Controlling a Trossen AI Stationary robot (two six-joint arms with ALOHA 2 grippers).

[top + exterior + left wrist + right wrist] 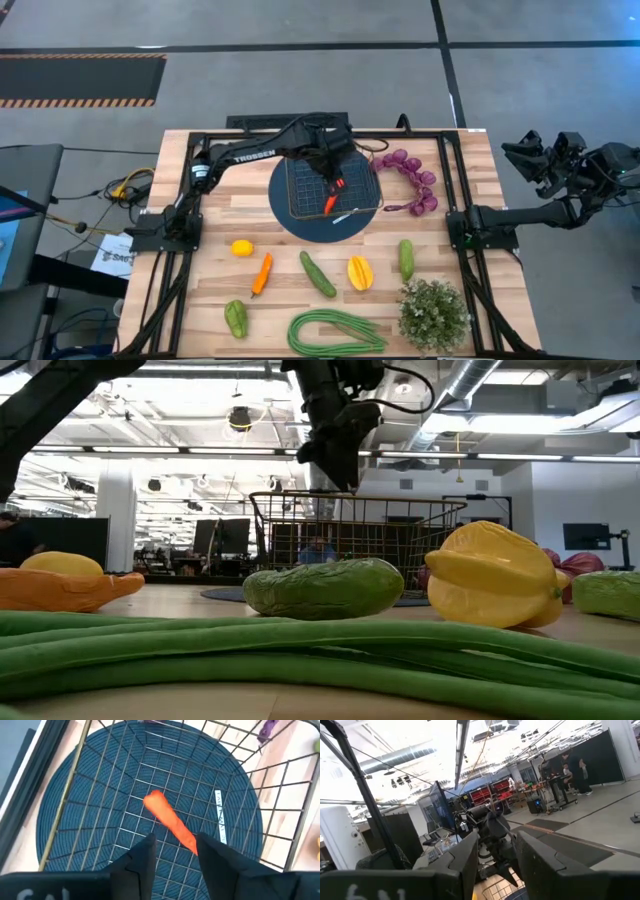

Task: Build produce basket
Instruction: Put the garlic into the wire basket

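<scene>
A red-orange carrot (170,820) lies flat on the floor of the wire basket (300,170), which stands on a round dark blue plate (290,215). My left gripper (175,842) hangs open just above the basket, its fingers pointing steeply down over the carrot's near end. In the low view the left gripper (335,472) is level with the basket's rim (360,500), clear of the floor. My right gripper (495,855) is open and holds nothing. It is raised off the table's right side (560,160).
Purple grapes (410,180) lie right of the basket. Along the near half lie a lemon (242,247), an orange carrot (262,272), a cucumber (318,273), a yellow fruit (360,272), a green piece (406,258), a pepper (236,318), long beans (335,333) and a potted plant (433,315).
</scene>
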